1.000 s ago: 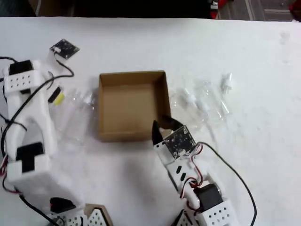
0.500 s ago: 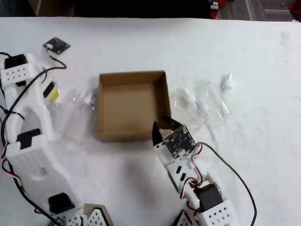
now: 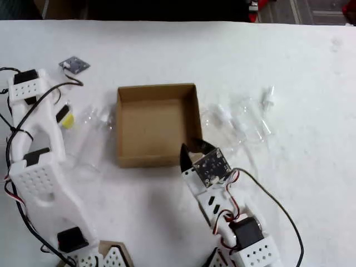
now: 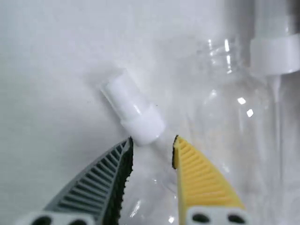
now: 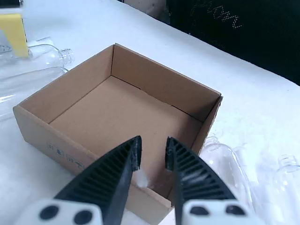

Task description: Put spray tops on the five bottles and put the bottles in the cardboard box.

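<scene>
Your left gripper (image 4: 151, 143) is part open and holds nothing. Its grey and yellow fingers sit either side of the wide end of one white spray top (image 4: 133, 112), which lies on the tabletop (image 4: 47, 56) just ahead of the tips. One clear bottle (image 4: 220, 112) lies just beside that top with its neck uncapped, and a second spray top (image 4: 276, 49) sits close by the bottle's neck.

From above you have one cardboard box (image 3: 157, 160) in the middle of the tabletop, open side up, with bare cardboard showing inside. The left gripper is down among the left-side bottles (image 3: 92, 133), just off the box's left wall. Your right wrist view lets you count two bottles on that side, lying side by side near the box.

Your right gripper (image 5: 152, 150) hangs over the box's near right corner. Its two black fingers stand a narrow gap apart with nothing between them.

To the right of the box lies a cluster of right-side bottles (image 3: 245, 125). You can make out at least two, both on their sides, but their clear outlines run together and I cannot give you a firm count. One lone spray top (image 3: 268, 94) lies apart on the far right of that cluster. One small dark board (image 3: 74, 65) on a wire rests on the tabletop beyond the left arm.
</scene>
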Tool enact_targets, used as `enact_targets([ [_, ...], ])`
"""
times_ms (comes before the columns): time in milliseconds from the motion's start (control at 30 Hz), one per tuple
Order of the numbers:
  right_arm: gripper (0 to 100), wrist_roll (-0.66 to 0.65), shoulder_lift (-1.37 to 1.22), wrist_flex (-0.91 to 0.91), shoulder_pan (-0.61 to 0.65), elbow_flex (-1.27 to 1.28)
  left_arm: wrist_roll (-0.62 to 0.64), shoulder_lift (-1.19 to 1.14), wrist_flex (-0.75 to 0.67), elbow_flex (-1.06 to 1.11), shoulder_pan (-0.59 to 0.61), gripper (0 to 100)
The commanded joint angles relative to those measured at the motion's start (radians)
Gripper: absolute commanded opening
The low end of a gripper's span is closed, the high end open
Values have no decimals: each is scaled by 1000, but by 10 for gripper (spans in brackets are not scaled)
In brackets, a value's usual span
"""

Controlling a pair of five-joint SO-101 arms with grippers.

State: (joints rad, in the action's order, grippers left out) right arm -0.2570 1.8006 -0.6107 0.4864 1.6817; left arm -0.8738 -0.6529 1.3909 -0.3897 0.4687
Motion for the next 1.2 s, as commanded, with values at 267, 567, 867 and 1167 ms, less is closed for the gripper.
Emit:
enact_targets([
  [267, 70, -12, 2, -2, -5, 9, -107, 16, 92, -44, -22, 139],
  [567, 70, -12, 2, -2, -5, 9, -157, 94, 264, -178, -24, 140],
  [867, 70, -12, 2, -1, -8, 9, -331, 137, 370, -226, -18, 140],
  [1167, 70, -12, 2, -1, -7, 9, -414, 116, 358, -124, -8, 140],
])
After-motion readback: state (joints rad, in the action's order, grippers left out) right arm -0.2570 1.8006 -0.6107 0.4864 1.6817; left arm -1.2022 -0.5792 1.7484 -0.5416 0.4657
